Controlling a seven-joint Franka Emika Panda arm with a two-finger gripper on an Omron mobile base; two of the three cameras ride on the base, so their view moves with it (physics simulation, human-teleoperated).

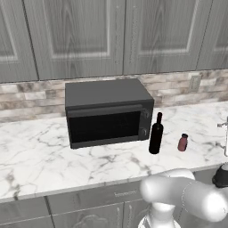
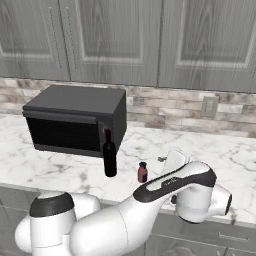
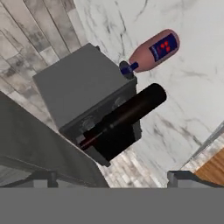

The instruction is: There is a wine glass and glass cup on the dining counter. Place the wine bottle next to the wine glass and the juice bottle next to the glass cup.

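Two bottles stand mid-frame on the marble table (image 1: 40,156): wine bottle (image 1: 156,133) just beside the microwave (image 1: 107,111), juice bottle (image 1: 182,142) near its right. Arm bent low at bottom right; end effector (image 3: 109,177) spread wide, grasping nothing, looking down over them.

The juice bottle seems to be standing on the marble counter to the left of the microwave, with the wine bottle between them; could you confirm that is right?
Not quite: the juice bottle stands to the right of the microwave, not the left. The left base view shows it upright on the marble counter, with the wine bottle between it and the microwave, as you said.
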